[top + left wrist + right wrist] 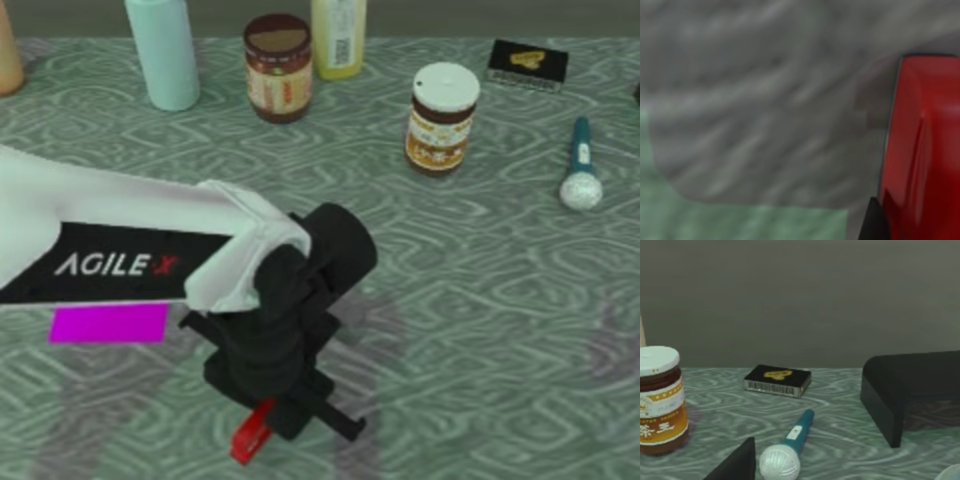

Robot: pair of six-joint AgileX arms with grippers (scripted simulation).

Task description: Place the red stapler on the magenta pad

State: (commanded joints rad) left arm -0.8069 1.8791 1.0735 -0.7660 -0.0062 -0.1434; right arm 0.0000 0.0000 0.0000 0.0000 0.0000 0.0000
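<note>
The red stapler (251, 433) lies near the table's front edge, only one end poking out from under my left gripper (272, 412). In the left wrist view the red stapler (922, 150) fills the side, with a dark fingertip (872, 223) pressed against its flank, so the gripper looks shut on it. The magenta pad (110, 324) lies flat to the left, its upper part covered by my left arm. My right gripper (845, 477) is out of the top view; its own view shows one finger (740, 460) set wide, open and holding nothing.
Along the back stand a pale blue bottle (163, 50), a brown-lidded jar (278, 68), a yellow bottle (338, 36) and a white-lidded jar (441, 118). A black box (527, 64) and a teal microphone (581, 165) lie at the right. A black block (910, 390) sits near the microphone.
</note>
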